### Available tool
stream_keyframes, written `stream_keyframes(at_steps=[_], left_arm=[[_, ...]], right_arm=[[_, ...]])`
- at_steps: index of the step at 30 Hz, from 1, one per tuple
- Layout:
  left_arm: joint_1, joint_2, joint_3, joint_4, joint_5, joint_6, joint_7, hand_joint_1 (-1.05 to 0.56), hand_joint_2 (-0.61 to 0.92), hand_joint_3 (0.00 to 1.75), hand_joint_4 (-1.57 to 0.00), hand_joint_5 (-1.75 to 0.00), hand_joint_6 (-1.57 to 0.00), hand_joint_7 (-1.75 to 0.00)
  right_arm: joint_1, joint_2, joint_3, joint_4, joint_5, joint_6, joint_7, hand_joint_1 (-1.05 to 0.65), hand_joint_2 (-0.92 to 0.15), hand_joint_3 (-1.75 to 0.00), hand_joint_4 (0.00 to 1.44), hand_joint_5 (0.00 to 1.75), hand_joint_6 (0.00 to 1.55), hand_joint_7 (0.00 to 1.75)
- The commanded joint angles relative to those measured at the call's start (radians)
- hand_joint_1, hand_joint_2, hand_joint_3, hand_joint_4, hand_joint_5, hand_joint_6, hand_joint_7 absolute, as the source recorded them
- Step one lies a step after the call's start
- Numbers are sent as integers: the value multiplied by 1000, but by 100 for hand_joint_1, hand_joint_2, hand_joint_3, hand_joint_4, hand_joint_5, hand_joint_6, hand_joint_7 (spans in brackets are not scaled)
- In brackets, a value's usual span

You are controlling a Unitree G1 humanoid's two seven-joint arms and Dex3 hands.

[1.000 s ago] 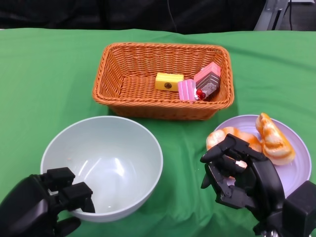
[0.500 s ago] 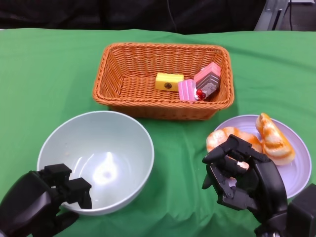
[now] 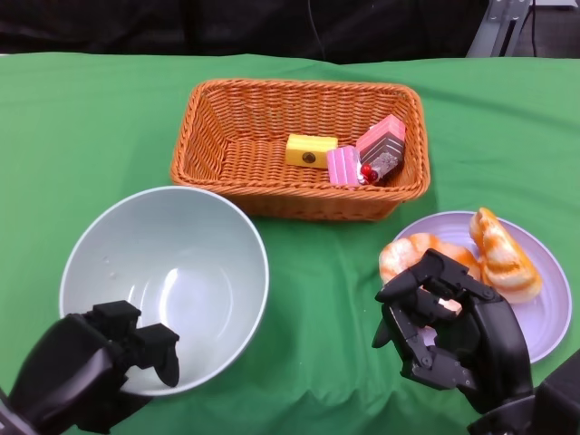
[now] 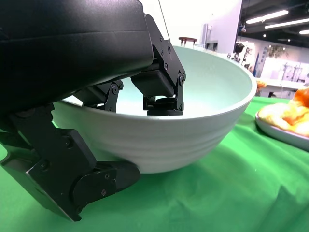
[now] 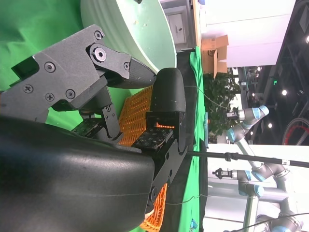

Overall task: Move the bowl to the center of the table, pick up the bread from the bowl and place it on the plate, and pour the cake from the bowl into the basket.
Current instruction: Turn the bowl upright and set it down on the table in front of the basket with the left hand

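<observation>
Left hand (image 3: 95,367) clamps the empty bowl's (image 3: 163,281) near rim at table's left, cake (image 3: 362,154) already in basket (image 3: 217,149), while the right hand (image 3: 449,331), fingers curled on nothing, could nudge bread (image 3: 494,254) off the plate (image 3: 548,313).

You get bright, even overhead light in the head view; the green worktop (image 3: 91,118) is evenly lit and shadows under the basket (image 3: 299,204) and bowl (image 3: 163,272) stay soft. Faint glare streaks sit on the bowl's inner wall. Your right wrist view is turned on its side, the right hand (image 5: 120,96) filling it, sharp but dark. In your left wrist view, ceiling strip lights glow far off and the background is blurred.
</observation>
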Motion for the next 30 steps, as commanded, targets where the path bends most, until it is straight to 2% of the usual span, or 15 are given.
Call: stream_keyframes(at_steps=[1,3,5,8,9,12,21,25,27,28,30], left_arm=[[-22,-12,-22,32,-10,21,-28,1,69,71,-79,-160,-81,-131],[-31,-20,-32,46,-14,25,-41,0,76,57,-79,-156,-82,-124],[-40,-25,-41,58,-21,26,-59,-2,80,52,-80,-153,-83,-119],[-47,-27,-50,67,-43,21,-88,-5,87,38,-84,-137,-91,-96],[-48,-30,-49,71,-55,21,-107,-5,88,37,-84,-137,-91,-94],[-47,-36,-50,71,-75,25,-127,-6,92,26,-87,-125,-99,-73],[-47,-37,-62,50,-82,30,-127,-6,92,20,-90,-111,-105,-54],[-40,-30,-56,31,-103,23,-171,-15,91,5,-96,-77,-108,-19],[-37,-27,-55,21,-114,19,-192,-18,90,1,-99,-59,-105,-7],[-34,-23,-53,14,-125,9,-219,-18,90,1,-100,-56,-105,-5],[-29,-16,-50,0,-143,-2,-261,-33,88,0,-92,-23,-89,-1]], right_arm=[[2,-10,-8,-6,8,-12,3,-18,-57,-96,76,156,74,125],[1,-9,-8,-6,7,-14,2,-19,-55,-98,76,156,74,126],[0,-5,-9,1,4,-24,-2,-18,-54,-99,77,156,74,126],[-2,2,-11,10,5,-37,-5,-16,-55,-97,79,154,75,124],[1,0,-9,2,4,-25,-7,-16,-55,-96,79,154,75,124],[2,-3,-7,1,2,-20,-8,-18,-60,-87,78,155,75,124],[-3,-9,-9,15,-3,-26,-10,-18,-61,-85,77,156,74,124],[-3,-9,-9,15,-1,-23,-9,-19,-60,-86,77,155,74,124],[-3,-10,-9,14,-2,-22,-10,-19,-60,-86,77,155,74,124],[-1,-8,-8,11,-3,-18,-14,-19,-60,-86,77,155,74,124],[2,-5,-8,7,-5,-13,-21,-17,-60,-86,77,155,75,123]])
